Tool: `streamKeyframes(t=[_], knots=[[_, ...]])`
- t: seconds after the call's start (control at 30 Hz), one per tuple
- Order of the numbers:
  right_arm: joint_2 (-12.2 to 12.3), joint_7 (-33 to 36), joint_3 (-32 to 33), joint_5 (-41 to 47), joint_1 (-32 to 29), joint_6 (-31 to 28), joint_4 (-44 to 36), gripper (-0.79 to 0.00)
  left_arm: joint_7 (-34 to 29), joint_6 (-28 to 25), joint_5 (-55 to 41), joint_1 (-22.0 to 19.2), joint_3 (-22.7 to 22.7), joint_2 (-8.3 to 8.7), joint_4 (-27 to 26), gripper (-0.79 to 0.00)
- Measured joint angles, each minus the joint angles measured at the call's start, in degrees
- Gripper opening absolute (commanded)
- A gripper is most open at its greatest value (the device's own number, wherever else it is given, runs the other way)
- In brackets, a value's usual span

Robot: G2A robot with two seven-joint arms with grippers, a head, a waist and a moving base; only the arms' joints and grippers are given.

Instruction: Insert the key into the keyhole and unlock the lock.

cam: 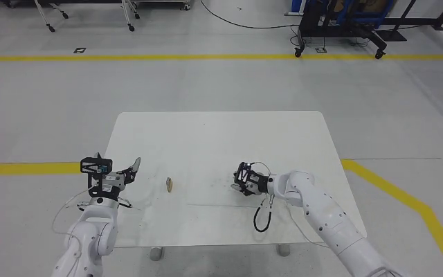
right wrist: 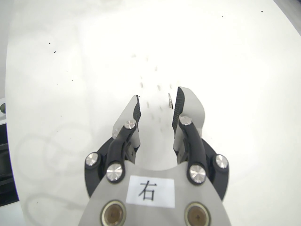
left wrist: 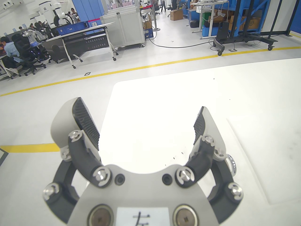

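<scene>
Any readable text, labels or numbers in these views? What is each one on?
"左" on the left label, a white sticker at the base of the left gripper; the picture's edge cuts off its lower part.
"右" on the right label, a white sticker at the base of the right gripper.
Print on a cardboard box in the room behind: too small to read.
No other text can be read.

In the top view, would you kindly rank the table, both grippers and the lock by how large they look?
1. table, by far the largest.
2. left gripper and right gripper: both open and much alike in size, so I leave them unranked.
3. lock, the smallest.
</scene>
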Motion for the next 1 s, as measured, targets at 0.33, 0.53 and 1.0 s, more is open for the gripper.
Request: streamKeyframes(t=[0.33, 0.53, 1.0], knots=[[0.4, -1.6, 0.9, -1.9, 0.4, 2.0, 0.2, -0.785, 0.0, 0.0, 0.0, 0.0, 0.0, 0.00, 0.0, 0.000], [1.8, -5.1, 5.0, -2.0, -2.0, 1.4, -4.1, -0.785, 0.0, 0.0, 0.0, 0.0, 0.0, 0.00, 0.0, 0.000], [4.4, -9.4, 16.8, 8.3, -10.7, -2.0, -11.5, -0.785, 0.0, 0.0, 0.0, 0.0, 0.0, 0.00, 0.0, 0.000]])
